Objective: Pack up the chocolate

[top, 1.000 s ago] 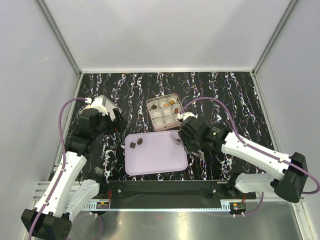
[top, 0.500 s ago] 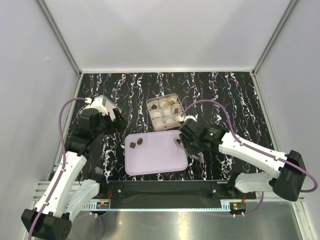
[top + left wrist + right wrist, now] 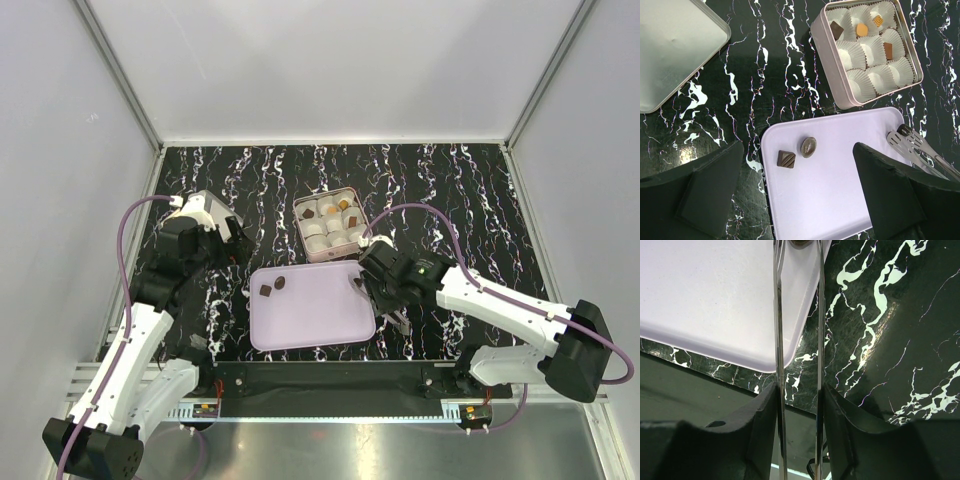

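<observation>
Gripping the tongs (image 3: 897, 140): right gripper (image 3: 799, 390) is clamped on the two metal arms, fingers pressing from outside, arms parallel with a gap between them. Tong tips sit over the right end of the tray (image 3: 840, 190), which lies mid-width close to the near edge of the worktop (image 3: 450, 190). Something dark shows between the tips at the top of the right wrist view, cut off, can't tell what it is.

Left gripper (image 3: 799, 150): fingers spread wide, nothing between them, up over the worktop left of the tray, near the lid (image 3: 675, 45).

Chocolate on the tray: dark square piece (image 3: 786, 158) and oval piece (image 3: 808, 146), just beside each other near the tray's far-left corner, not touching.

Tin (image 3: 831, 65) sits just beyond the tray's far edge, centre of worktop, lined with white paper cups (image 3: 860, 82). Four pieces in cups:
- far row: dark brown piece (image 3: 836, 30), plain orange piece (image 3: 862, 30), patterned orange piece (image 3: 878, 20)
- middle row, right side: brown piece (image 3: 888, 50)

Lid lies flat toward the left edge, well apart from the tin.
</observation>
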